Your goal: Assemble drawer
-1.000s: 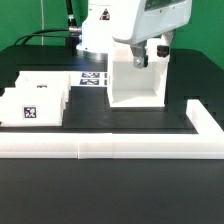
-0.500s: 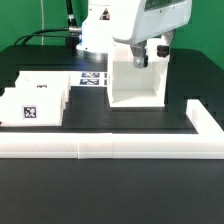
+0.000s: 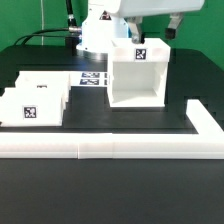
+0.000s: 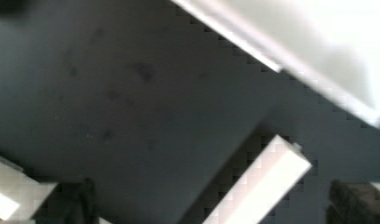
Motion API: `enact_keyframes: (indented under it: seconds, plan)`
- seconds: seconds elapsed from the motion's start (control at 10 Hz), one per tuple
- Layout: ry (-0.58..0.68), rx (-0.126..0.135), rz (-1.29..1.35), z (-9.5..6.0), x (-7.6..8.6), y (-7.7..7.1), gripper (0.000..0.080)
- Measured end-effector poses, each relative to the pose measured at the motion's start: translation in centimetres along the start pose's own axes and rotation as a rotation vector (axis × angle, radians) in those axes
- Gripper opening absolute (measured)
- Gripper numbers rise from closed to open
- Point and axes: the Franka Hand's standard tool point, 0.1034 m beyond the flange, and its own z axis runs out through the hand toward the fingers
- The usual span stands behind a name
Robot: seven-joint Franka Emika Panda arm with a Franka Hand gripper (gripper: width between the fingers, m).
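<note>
1. The claw (image 4: 213,203) is standing open. In the wrist view its two dark fingers (image 4: 70,200) are sitting far apart, and nothing is being held between them.
2. The claw is touching nothing. Only the dark table (image 4: 116,90), a white strip (image 4: 276,185) and other white pieces are showing below it. The strip is too blurry to tell which part it is.
3. In the exterior view the arm (image 3: 150,8) is hanging near the top of the casing (image 3: 138,88). The claw itself is partly cut off at the top of that view.
4. A second ago the arm was lower and was hiding the top front of the casing. Now it has gone up, and the black-and-white tag (image 3: 140,55) on the casing is showing. The casing has not moved.
5. The casing is sitting toward the far right of the black table, just right of the marker board (image 3: 92,78). It is a tall white plastic box with smooth, flat walls, and its open side is facing near.
6. The two trays (image 3: 38,98) are lying on the left, well apart from the casing and close against each other. They are low white blocks with square corners, and the nearer one is showing its own tag.
7. A long, low white border wall (image 3: 110,148) is running along the near side and turning toward the far side at the right.
</note>
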Motion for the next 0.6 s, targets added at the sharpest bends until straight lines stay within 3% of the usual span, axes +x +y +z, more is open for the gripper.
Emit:
enact_keyframes:
  seconds: [0.4,0.5,0.6]
  plan:
    - [-0.004,0.002,-0.016,0.3,-0.3,0.1,0.0649]
    - [0.011,-0.006,0.044,0.4,-0.9,-0.1,0.0649]
    - [0.04,-0.019,0.115,0.2,-2.1,-1.2,0.0649]
